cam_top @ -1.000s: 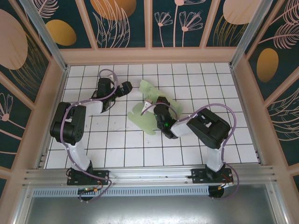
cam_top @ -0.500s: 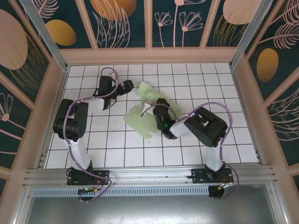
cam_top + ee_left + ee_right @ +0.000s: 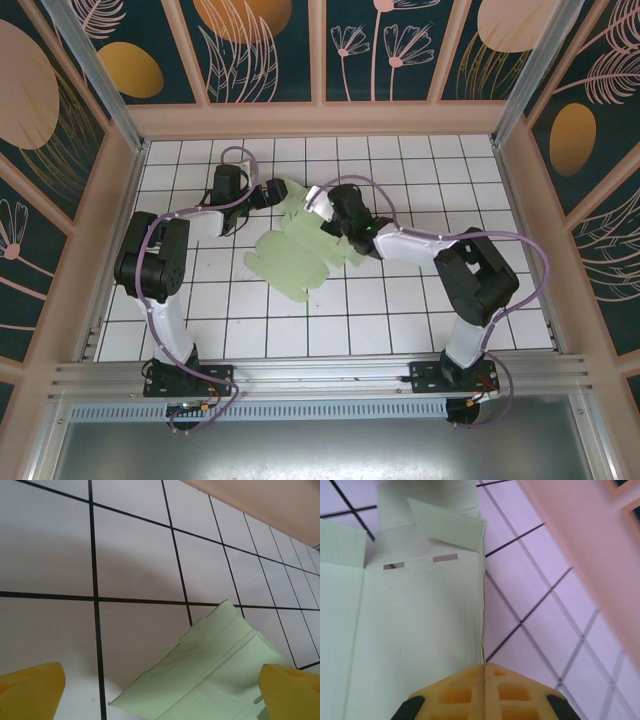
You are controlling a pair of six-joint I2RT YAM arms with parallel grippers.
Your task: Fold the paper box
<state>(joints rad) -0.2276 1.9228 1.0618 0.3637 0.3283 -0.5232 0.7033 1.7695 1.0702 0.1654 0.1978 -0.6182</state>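
Note:
The paper box [image 3: 285,255] is a flat pale mint-green die-cut sheet with flaps, lying partly lifted on the white tiled floor at centre. My right gripper [image 3: 328,218] is at the sheet's far right part. In the right wrist view its yellow fingers [image 3: 465,690] are pressed together on the sheet's [image 3: 415,620] right edge, which runs straight into the seam between them. My left gripper [image 3: 272,192] sits at the sheet's far left corner, open. In the left wrist view its yellow fingertips [image 3: 30,690] stand wide apart, with a creased corner of the sheet [image 3: 215,675] between them, touching neither.
Pink-framed walls close the tiled floor [image 3: 400,300] on three sides. The back wall [image 3: 280,505] is a few tiles beyond the left gripper. It is also a few tiles beyond the right gripper. The arm bases stand at the near rail [image 3: 320,375].
The right arm has stretched out and carried the sheet to the left, toward the left gripper. The left gripper has shifted slightly right and now straddles the sheet's corner.

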